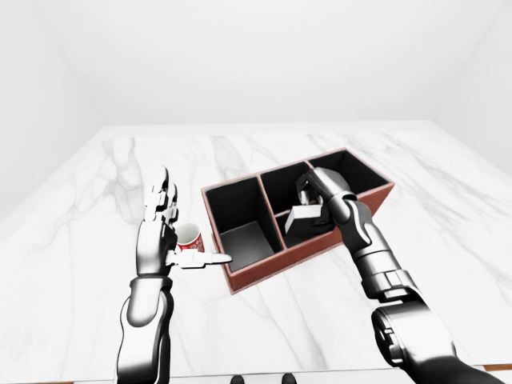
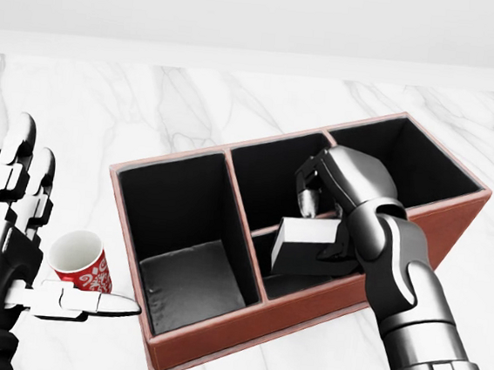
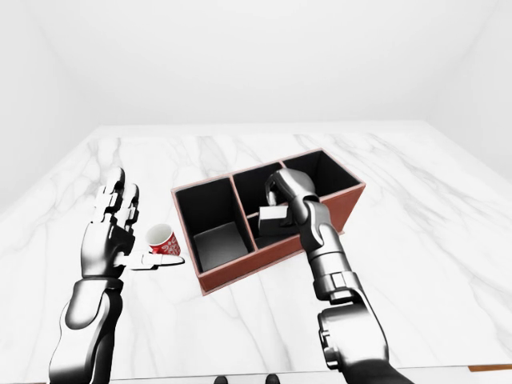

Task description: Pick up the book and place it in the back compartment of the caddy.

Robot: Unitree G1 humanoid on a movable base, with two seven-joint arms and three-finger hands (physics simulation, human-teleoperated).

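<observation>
The book (image 2: 305, 246), a dark block with a pale grey edge, hangs tilted over the caddy's middle section. It is above the low divider between the upper and lower middle compartments. My right hand (image 2: 317, 211) is shut on it from above, and the fingers hide its right end. The caddy (image 2: 214, 344) is a red-brown box with black lining. It has one large compartment on the left, a split middle and one compartment on the right. My left hand (image 2: 23, 233) stands open and upright to the left of the caddy, holding nothing.
A red-and-white patterned mug (image 2: 80, 261) stands on the white marble table (image 2: 150, 97), just right of my left palm and left of the caddy. A plain white wall runs behind the table's far edge.
</observation>
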